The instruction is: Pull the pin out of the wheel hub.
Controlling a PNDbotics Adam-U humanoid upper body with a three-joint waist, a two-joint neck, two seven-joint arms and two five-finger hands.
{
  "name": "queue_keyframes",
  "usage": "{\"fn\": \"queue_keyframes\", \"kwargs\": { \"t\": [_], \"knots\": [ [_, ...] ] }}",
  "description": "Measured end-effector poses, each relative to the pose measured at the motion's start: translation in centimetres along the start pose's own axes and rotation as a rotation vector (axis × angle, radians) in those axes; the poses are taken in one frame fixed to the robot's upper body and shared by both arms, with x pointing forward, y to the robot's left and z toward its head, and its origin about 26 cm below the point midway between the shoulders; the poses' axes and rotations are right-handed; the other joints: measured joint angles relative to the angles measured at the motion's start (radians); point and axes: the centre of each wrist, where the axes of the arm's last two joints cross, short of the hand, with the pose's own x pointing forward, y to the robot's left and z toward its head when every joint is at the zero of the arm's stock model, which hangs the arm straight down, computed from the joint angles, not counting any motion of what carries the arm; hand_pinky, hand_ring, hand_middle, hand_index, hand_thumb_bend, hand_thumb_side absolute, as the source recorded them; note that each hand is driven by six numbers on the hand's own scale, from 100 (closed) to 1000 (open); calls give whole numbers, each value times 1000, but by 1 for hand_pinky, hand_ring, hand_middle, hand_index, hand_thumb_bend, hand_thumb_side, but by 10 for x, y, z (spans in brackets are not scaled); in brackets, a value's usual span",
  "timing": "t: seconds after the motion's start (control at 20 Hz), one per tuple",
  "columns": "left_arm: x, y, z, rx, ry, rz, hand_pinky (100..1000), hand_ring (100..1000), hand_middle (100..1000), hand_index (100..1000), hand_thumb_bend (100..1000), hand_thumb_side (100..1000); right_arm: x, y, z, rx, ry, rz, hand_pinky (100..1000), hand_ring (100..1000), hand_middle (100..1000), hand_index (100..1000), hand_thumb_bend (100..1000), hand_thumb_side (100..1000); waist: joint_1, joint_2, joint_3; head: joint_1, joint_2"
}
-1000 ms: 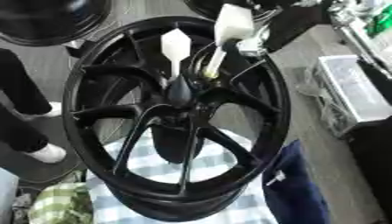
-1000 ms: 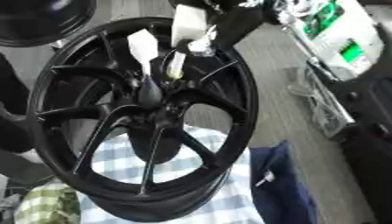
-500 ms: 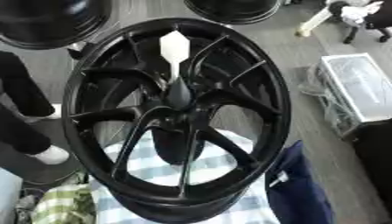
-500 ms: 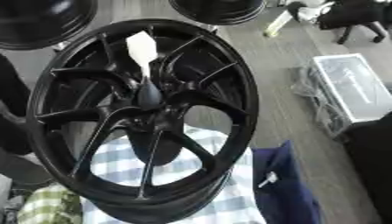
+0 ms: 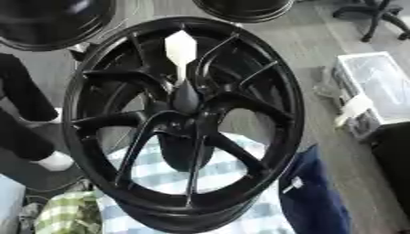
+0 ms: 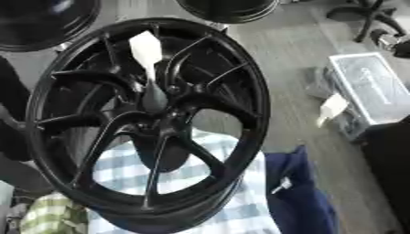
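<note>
in the black wheel hub (image 5: 184,123), white pin (image 5: 180,50) upright, untouched

Blue-and-white checked cloth (image 5: 172,180) at the lower middle; dark blue fabric (image 5: 312,201) just to its right. Clear plastic box (image 5: 376,87) on grey floor (image 5: 320,50), right side. Office chair base (image 5: 376,18), upper right corner.

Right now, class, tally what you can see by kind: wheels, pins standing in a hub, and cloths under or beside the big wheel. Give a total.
Wheels: 3 – big black wheel, dark wheel at upper left, dark wheel at the top edge.
Pins: 1 – white pin.
Cloths: 3 – blue-checked cloth, green-checked cloth, navy cloth.
Total: 7
</note>
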Motion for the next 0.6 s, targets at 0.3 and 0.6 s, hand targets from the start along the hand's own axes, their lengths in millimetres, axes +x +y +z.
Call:
{"fn": "queue_keyframes", "kwargs": {
  "t": [0.3,0.6],
  "knots": [
    [0,0,0,0,-1,1,724,579,579,589,700,272,-10,3,0,-49,-26,-109,852,833,789,863,524,297,6,0,-3,1,-1],
    [1,0,0,0,-2,2,725,579,579,589,699,273,0,12,-1,-86,-75,-282,840,793,745,822,338,326,5,0,0,0,-1]
  ]
}}
